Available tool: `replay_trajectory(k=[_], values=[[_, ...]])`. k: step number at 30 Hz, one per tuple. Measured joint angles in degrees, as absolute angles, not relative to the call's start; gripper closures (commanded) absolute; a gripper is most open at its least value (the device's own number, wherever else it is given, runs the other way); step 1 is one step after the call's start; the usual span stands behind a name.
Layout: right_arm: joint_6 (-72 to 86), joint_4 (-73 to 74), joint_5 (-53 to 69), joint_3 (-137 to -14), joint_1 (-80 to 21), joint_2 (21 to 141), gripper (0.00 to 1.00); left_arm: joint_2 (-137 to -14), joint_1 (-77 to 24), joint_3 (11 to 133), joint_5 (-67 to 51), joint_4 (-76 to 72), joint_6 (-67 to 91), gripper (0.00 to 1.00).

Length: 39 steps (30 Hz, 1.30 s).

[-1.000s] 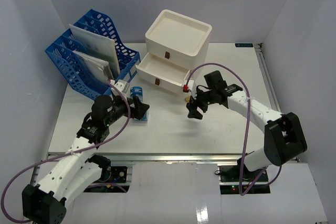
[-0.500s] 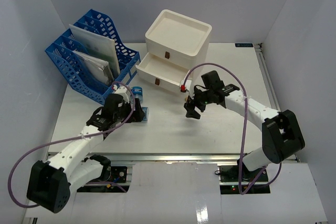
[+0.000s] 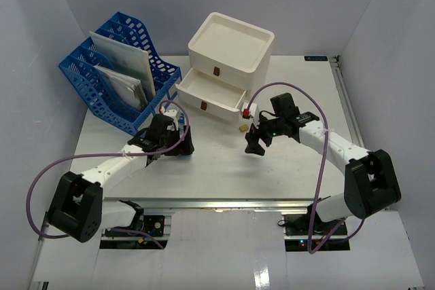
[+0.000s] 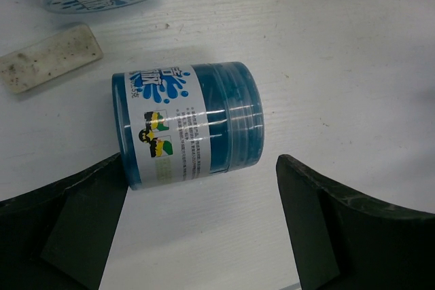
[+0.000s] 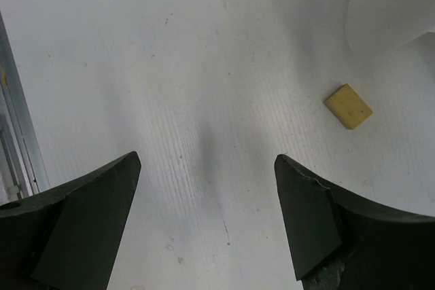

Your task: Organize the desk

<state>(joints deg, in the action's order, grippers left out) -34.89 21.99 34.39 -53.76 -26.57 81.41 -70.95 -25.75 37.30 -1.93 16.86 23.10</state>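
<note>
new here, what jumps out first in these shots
The blue file rack at the back left of the desk and the white drawer box beside it, one drawer open, stand out. A blue jar lies on its side inside the open left claw, and a small yellow block sits near the open right claw.

Spread end effector (image 5: 206, 161) over desk (image 5: 170, 45); perhaps yellow eraser (image 5: 348, 106).
</note>
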Motion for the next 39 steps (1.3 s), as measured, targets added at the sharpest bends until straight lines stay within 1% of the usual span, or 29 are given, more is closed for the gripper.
replay_trajectory(k=[3,7,10,12,14,16,18,21,23,26,30,35,39], values=[[-34.89,22.04,34.95,-53.54,-26.57,81.34,0.14,-72.38,-26.76,37.86,-1.13,16.75,22.96,0.04],[-34.89,22.01,35.4,-53.48,-26.28,80.76,0.14,-74.84,-28.21,39.23,1.79,16.68,22.72,0.12],[-34.89,21.99,35.88,-53.43,-25.9,80.29,0.14,-76.16,-29.25,39.78,4.42,16.68,22.52,0.25],[-34.9,21.97,36.17,-53.43,-25.73,80.11,0.14,-76.89,-29.96,40.34,5.74,16.67,22.52,0.31],[-34.92,21.96,36.36,-53.4,-25.53,80.02,0.14,-77.37,-30.63,40.8,6.99,16.69,22.52,0.39],[-34.92,21.91,36.54,-53.21,-25.29,79.82,0.14,-77.49,-31.16,40.96,7.77,16.7,22.53,0.54],[-34.92,21.79,36.67,-52.81,-25.03,79.51,0.14,-77.4,-31.66,40.98,8.29,16.79,22.55,0.63],[-34.94,21.81,36.91,-52.6,-24.56,79.1,0.14,-76.12,-32.48,40.99,8.16,17.65,22.75,0.84],[-34.94,21.75,37.22,-52.6,-24.17,78.76,0.14,-73.59,-33.06,41.04,7.14,18.6,23.2,0.91],[-34.94,21.7,37.6,-52.6,-23.3,78.0,0.14,-68.98,-33.48,42.12,4.31,19.75,24.11,0.93],[-34.94,21.65,38.11,-52.6,-22.04,76.92,0.14,-65.71,-33.57,47.86,0.27,20.17,25.43,0.93],[-34.94,21.63,38.91,-52.59,-20.81,76.33,0.14,-68.09,-33.61,58.4,-2.57,18.4,25.92,0.93],[-34.94,21.54,39.93,-52.42,-19.98,76.29,0.14,-75.5,-33.61,67.77,-3.64,17.62,24.96,0.92]])
